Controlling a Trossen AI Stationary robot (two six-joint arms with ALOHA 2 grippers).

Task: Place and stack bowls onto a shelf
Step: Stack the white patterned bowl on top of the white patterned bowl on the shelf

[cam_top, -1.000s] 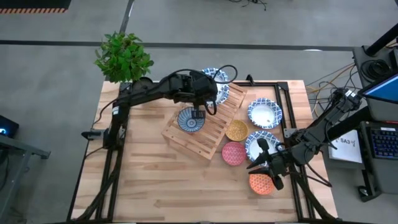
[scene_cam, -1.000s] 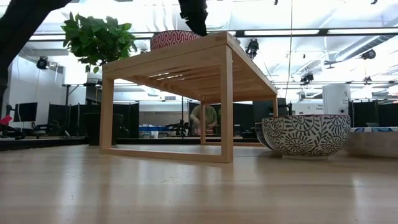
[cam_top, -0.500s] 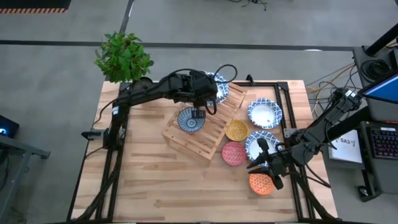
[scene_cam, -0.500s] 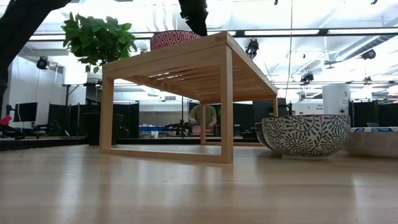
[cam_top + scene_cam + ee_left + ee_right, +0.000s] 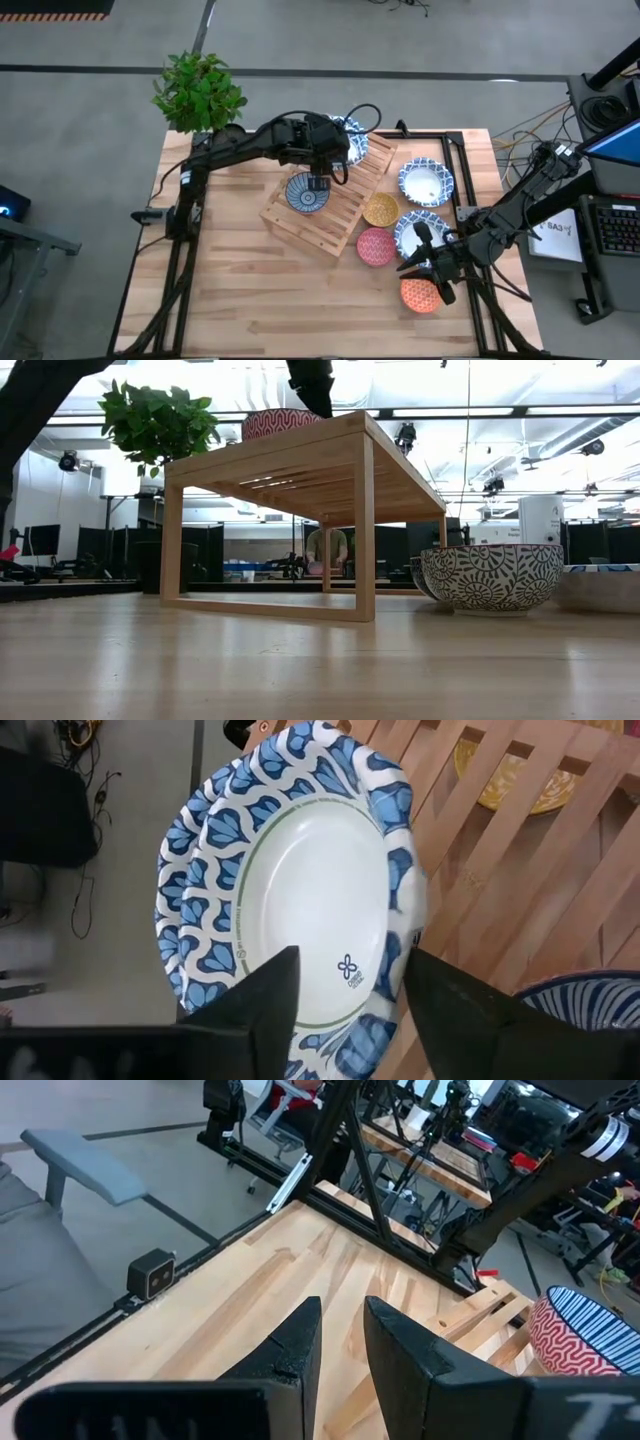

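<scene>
The wooden shelf (image 5: 330, 215) stands slantwise mid-table. On its far end rests a stack of white, blue-rimmed bowls (image 5: 310, 890); a blue-lined bowl (image 5: 305, 192) sits on its middle. My left gripper (image 5: 350, 995) hangs open over the stack's rim, one finger above the top bowl's inside, the other outside it. Two more white bowls (image 5: 425, 180) (image 5: 418, 232), a yellow (image 5: 380, 210), a pink-red (image 5: 375, 246) and an orange bowl (image 5: 420, 295) sit on the table to the right. My right gripper (image 5: 342, 1345) waits near the orange bowl, its fingers slightly apart with nothing between them.
A potted plant (image 5: 198, 90) stands at the table's far left corner. The dark frame rails (image 5: 465, 200) run along the right side. In the low view the shelf (image 5: 300, 460) stands on legs with open room beneath. Bare tabletop lies at the near left.
My left gripper has opened over the white stack and let go of the top bowl's rim. The arm has kept its place, and the bowl stays on the stack.
</scene>
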